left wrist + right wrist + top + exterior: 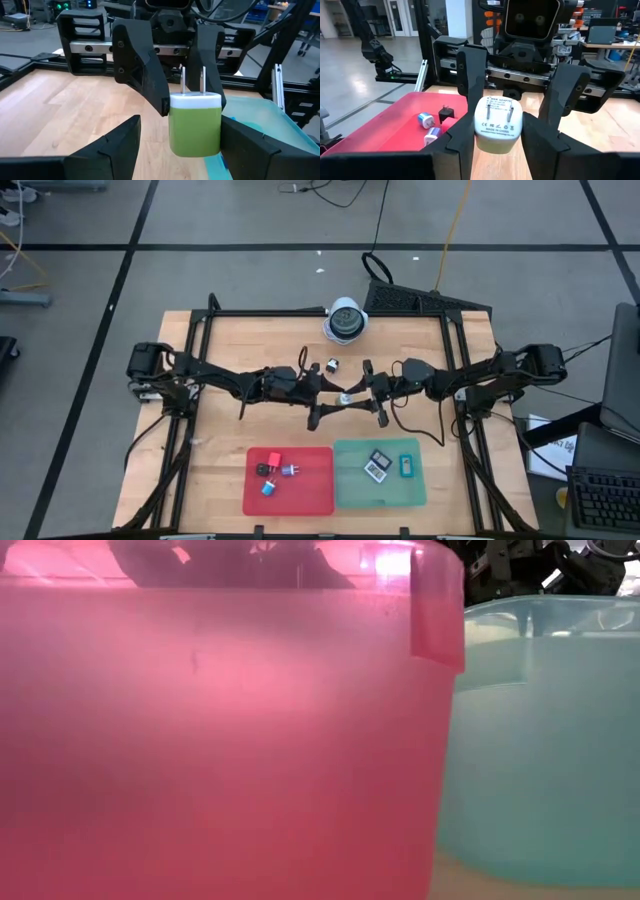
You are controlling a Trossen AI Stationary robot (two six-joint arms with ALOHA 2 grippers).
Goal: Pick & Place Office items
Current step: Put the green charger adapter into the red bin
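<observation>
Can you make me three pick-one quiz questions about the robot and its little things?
1. Where is the teal piece?
A on the floor
B in the green tray
C on the bare wood

2. What colour is the charger body?
A green
B red
C black

3. How is the right hand?
A wide open and empty
B shut on the charger
C out of sight

Answers:
1 B: the high view shows it lying inside that tray.
2 A: it is green with a white top.
3 B: its fingers press both sides of the charger, while the left hand stands open around it.
</observation>
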